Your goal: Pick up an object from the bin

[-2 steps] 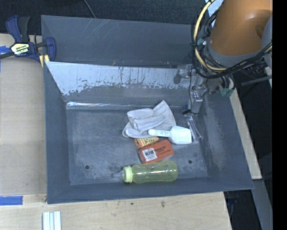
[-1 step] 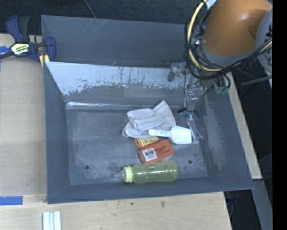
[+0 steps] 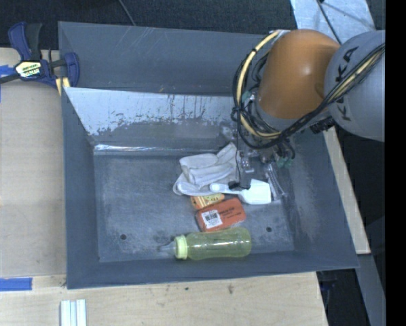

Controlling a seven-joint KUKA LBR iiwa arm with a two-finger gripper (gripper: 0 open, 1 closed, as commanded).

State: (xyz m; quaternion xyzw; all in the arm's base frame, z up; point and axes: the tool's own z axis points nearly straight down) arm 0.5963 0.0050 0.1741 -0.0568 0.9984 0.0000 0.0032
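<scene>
Grey metal bin (image 3: pixel 81 182). White crumpled cloth (image 3: pixel 201 170): just left of claw. Yellow-green bottle (image 3: pixel 213 244), pale cap: on its side, below and left of claw, by near wall. Orange box (image 3: pixel 220 216), barcode label: just below-left of claw. White plastic item (image 3: pixel 257 194): directly at claw tip. Claw (image 3: pixel 257 180): low in bin, right of centre; how far open, and any hold, cannot tell.
</scene>
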